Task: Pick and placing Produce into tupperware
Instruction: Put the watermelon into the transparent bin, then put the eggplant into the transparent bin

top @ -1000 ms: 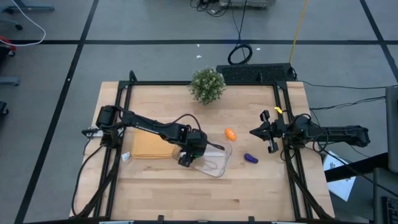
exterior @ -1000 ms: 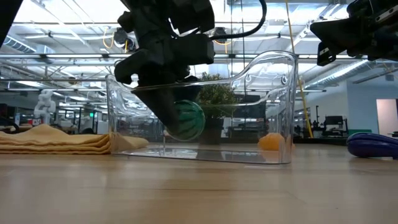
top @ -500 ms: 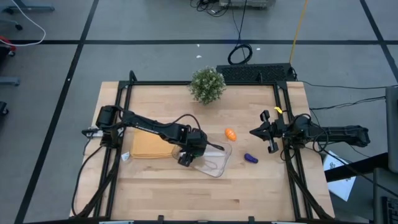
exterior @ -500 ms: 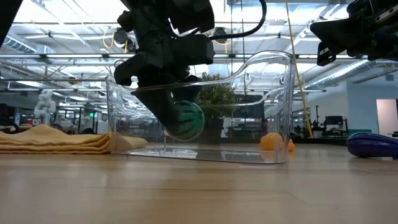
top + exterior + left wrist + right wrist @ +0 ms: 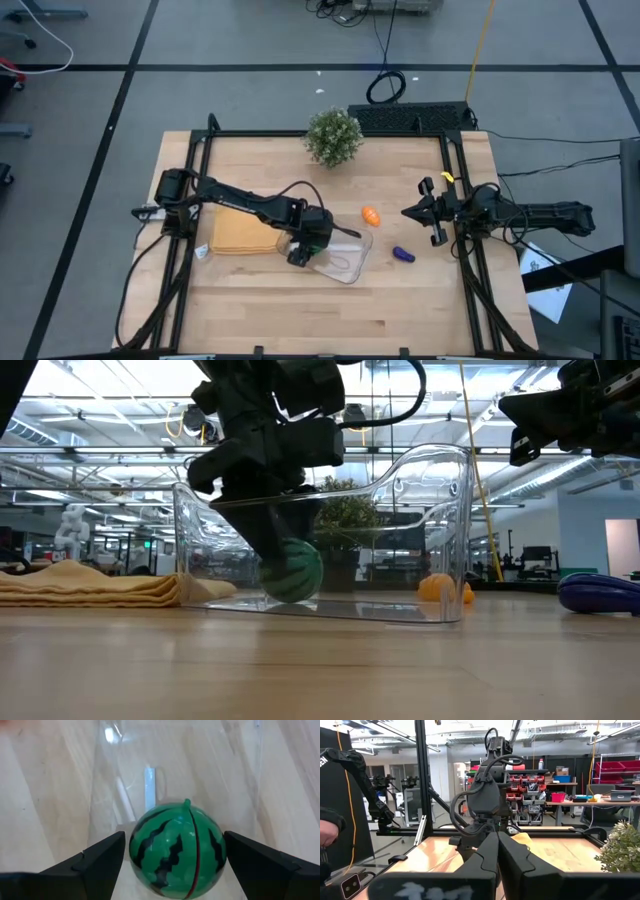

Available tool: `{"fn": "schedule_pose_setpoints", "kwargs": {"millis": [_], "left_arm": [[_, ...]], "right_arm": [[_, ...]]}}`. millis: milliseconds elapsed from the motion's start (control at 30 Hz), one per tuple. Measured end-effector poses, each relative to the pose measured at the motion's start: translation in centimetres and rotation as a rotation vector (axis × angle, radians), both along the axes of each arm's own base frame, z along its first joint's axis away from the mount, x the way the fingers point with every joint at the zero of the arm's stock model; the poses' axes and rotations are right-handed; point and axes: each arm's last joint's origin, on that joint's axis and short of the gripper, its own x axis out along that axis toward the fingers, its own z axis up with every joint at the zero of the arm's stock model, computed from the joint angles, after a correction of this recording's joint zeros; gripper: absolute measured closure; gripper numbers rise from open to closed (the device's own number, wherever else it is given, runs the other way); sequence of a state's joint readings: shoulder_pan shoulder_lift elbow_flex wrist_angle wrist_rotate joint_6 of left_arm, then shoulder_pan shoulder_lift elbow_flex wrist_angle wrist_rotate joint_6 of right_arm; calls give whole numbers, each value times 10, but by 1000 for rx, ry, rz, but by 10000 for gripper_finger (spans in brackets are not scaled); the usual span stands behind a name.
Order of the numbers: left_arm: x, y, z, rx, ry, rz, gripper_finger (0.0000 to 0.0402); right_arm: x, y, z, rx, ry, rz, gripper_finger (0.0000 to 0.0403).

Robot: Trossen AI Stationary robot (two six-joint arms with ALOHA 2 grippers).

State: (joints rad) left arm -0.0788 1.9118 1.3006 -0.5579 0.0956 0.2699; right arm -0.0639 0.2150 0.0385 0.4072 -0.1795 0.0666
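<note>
Down goes the watermelon [image 5: 290, 570]: a second ago it hung clear of the floor of the tupperware [image 5: 440, 530], pinched between the fingers, and now it sits on the bottom of the clear box. Left gripper [image 5: 172, 857] has spread its fingers, and the left wrist view shows a gap on each side of the green striped ball, so nothing is gripped any more; the gripper hangs inside the tupperware right over the piece. That looks like one piece of produce delivered. Two remain outside: the orange piece [image 5: 371, 215] lies on the desk [image 5: 400, 300] just beyond the tupperware's far corner, toward the potted plant [image 5: 333, 136], and the purple piece [image 5: 403, 255] lies on the side away from the folded yellow cloth [image 5: 240, 235], a little apart from the container. Right gripper [image 5: 425, 212] waits with its fingers pressed together and empty, well beyond the purple piece, at the desk's edge. Next, I'd judge, the left arm has to lift out without nudging the ball or dragging the light box.
</note>
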Motion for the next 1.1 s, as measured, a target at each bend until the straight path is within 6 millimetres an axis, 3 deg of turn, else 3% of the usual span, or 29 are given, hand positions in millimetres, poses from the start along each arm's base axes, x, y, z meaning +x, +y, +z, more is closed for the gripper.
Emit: {"fn": "schedule_pose_setpoints", "kwargs": {"millis": [233, 733, 900, 1100], "left_arm": [[1, -1, 3, 17, -22, -16, 60], [10, -5, 63, 143, -60, 15, 64], [2, -7, 74, 198, -56, 38, 137], [-11, -4, 84, 231, -4, 85, 294]], "right_arm": [[0, 0, 0, 0, 0, 0, 403], [0, 0, 0, 0, 0, 0, 403], [0, 0, -1, 1, 6, 0, 403], [1, 0, -1, 1, 11, 0, 403]]}}
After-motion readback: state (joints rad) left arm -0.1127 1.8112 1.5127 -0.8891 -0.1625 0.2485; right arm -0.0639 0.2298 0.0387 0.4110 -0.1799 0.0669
